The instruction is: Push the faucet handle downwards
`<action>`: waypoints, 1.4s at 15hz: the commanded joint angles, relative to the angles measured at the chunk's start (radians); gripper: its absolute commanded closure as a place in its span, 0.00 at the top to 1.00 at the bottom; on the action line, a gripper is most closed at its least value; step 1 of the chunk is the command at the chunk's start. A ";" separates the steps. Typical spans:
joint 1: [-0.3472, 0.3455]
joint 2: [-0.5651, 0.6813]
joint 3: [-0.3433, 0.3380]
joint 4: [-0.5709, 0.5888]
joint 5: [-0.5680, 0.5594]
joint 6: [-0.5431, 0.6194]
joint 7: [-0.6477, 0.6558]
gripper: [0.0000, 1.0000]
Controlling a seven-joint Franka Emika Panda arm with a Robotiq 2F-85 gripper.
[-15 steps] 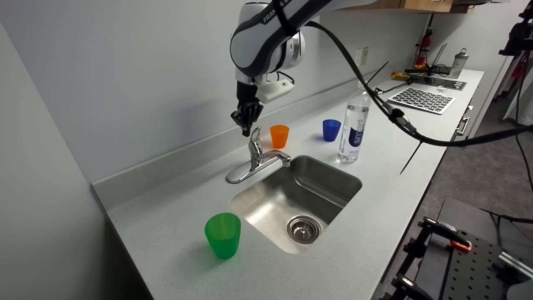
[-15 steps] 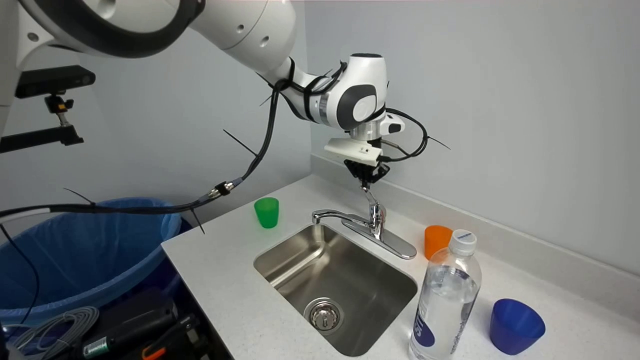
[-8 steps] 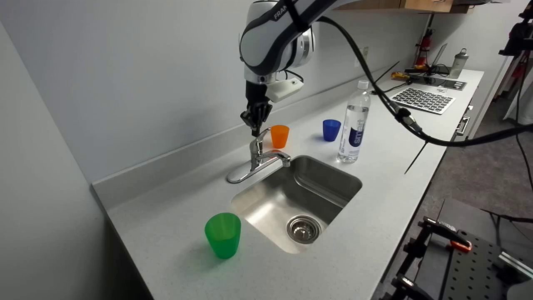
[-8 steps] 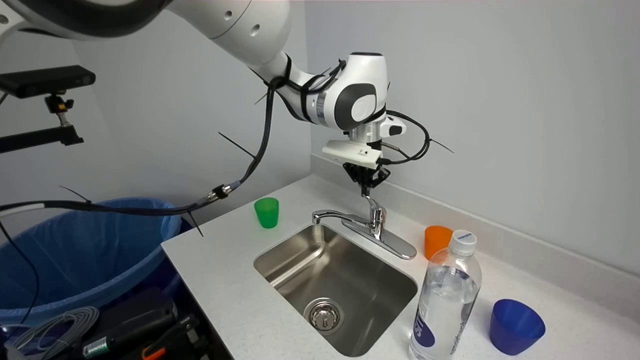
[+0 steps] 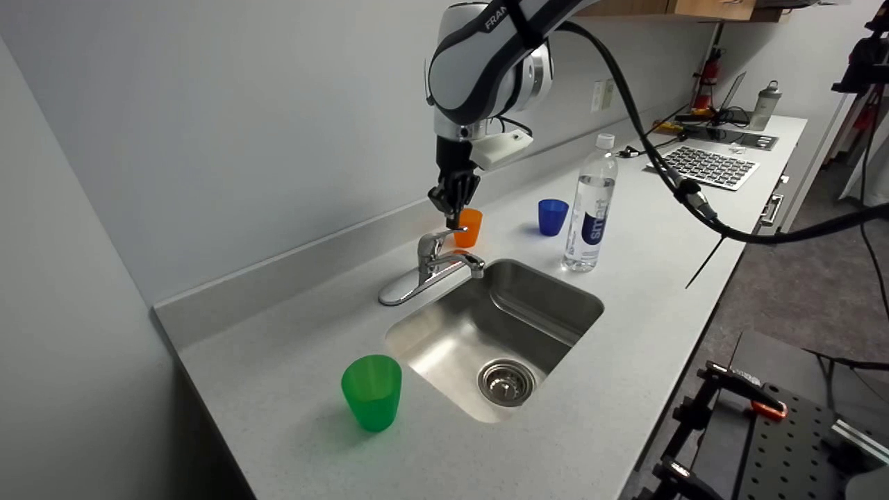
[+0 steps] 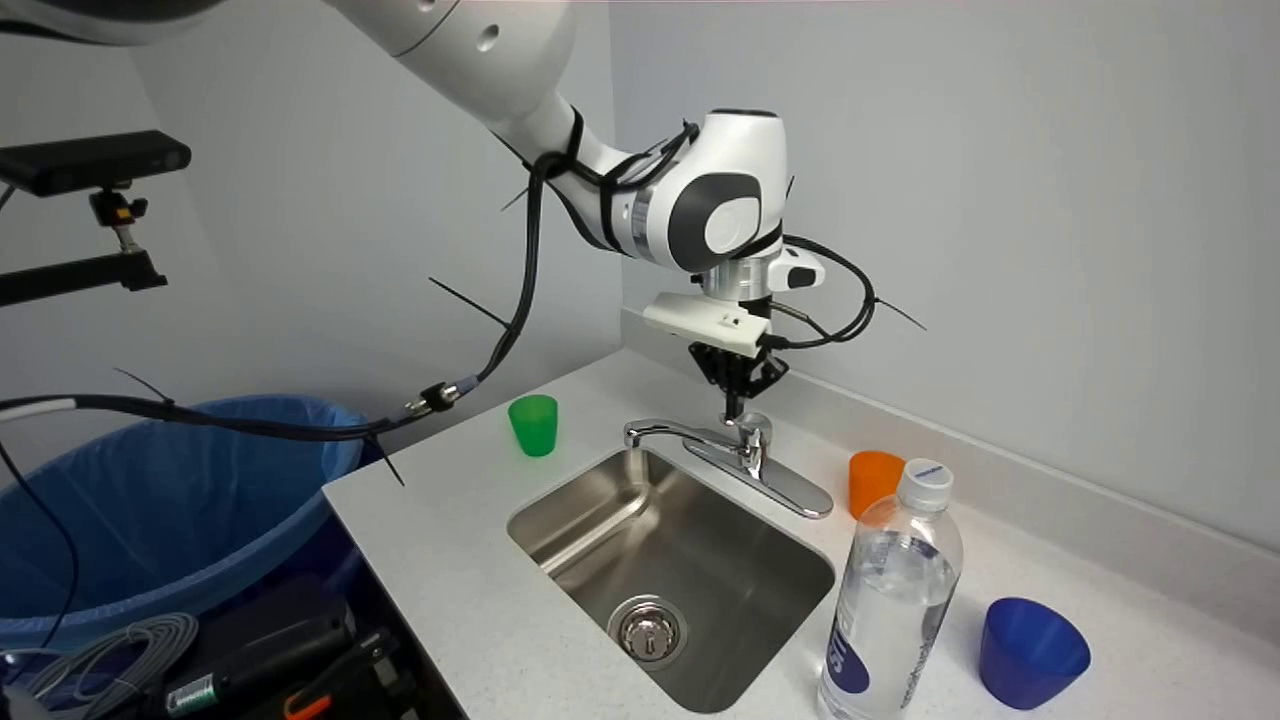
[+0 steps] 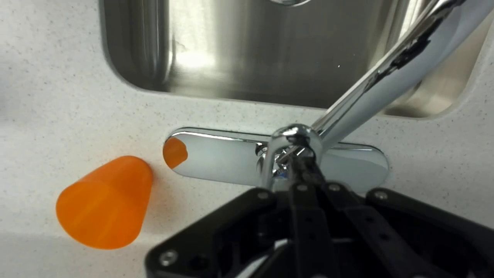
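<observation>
Just right of centre: closed hand [image 6: 732, 417], tip at faucet handle [image 6: 755, 425]. Sink [image 6: 720, 560] below centre. Lower right: bottle [image 6: 893, 600], blue cup [image 6: 1033, 655]. Green cup [image 6: 534, 425] left of centre.

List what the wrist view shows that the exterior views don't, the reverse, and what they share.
Only the wrist view: screw heads on the gripper.

Only the exterior views, in both: the green cup, blue cup, bottle and arm.

Shared: the gripper itself, the handle, spout, orange cup, sink and drain, though the wrist view catches just the drain's edge.
</observation>
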 commanded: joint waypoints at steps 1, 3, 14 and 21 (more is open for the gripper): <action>-0.010 -0.051 0.004 -0.062 -0.020 -0.016 -0.010 0.00; -0.009 -0.055 0.003 -0.066 -0.024 -0.015 -0.011 0.00; -0.011 -0.072 0.011 -0.037 -0.013 0.035 -0.029 0.00; -0.006 -0.081 0.022 -0.006 -0.004 0.033 -0.016 0.09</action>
